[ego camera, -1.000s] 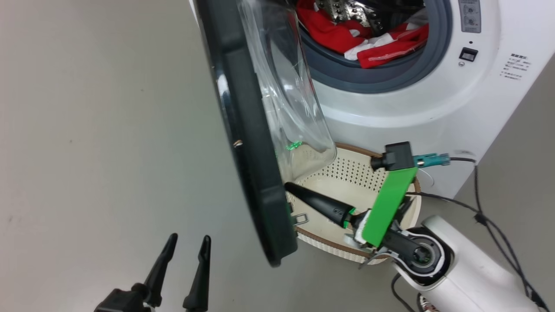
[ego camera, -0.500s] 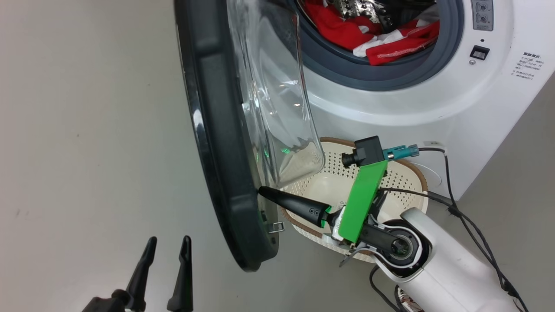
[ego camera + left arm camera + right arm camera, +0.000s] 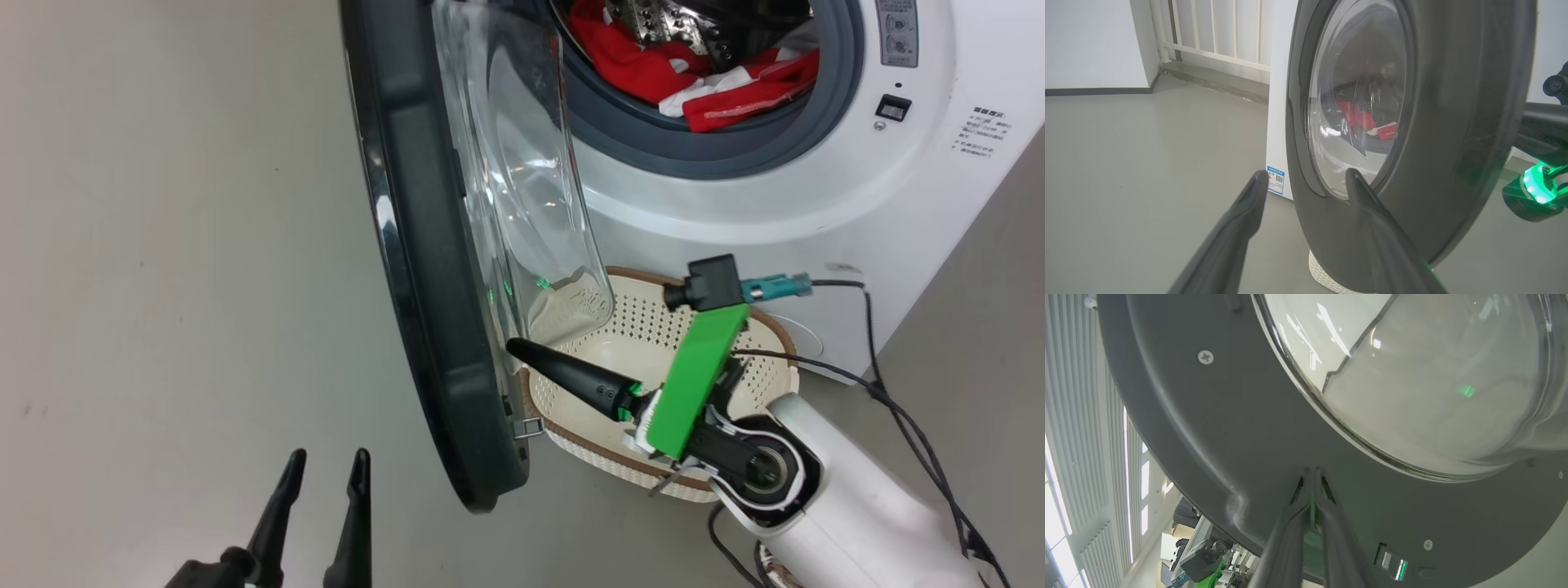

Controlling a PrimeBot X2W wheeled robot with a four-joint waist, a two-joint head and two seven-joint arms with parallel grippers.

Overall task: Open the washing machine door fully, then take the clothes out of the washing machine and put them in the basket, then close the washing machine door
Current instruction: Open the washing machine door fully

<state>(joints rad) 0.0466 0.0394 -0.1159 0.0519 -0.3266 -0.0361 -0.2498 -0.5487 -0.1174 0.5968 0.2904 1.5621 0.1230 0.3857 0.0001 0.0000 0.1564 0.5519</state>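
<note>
The washing machine door (image 3: 424, 245) stands partly open, its glass bowl (image 3: 522, 180) facing the white washing machine (image 3: 816, 204). Red and white clothes (image 3: 653, 65) lie in the drum, over the grey ring. My right gripper (image 3: 516, 349) is shut and empty, its tip against the door's inner rim (image 3: 1249, 428) just below the glass. The cream basket (image 3: 784, 347) sits on the floor under the door and my right arm. My left gripper (image 3: 328, 459) is open outside the door, low near its outer face (image 3: 1453, 122). The clothes (image 3: 1359, 118) show through the glass.
Black cables (image 3: 898, 408) trail over the floor right of the basket. A metal latch (image 3: 528, 425) sticks out of the door's lower edge. A blue label (image 3: 1276, 179) marks the machine's side. Grey floor (image 3: 163, 245) spreads to the left, and a white railing (image 3: 1216, 24) stands behind.
The door has swung a little wider, with my shut right gripper's tip staying on its inner rim. The head camera shifted. My left gripper stays open, low at the left.
</note>
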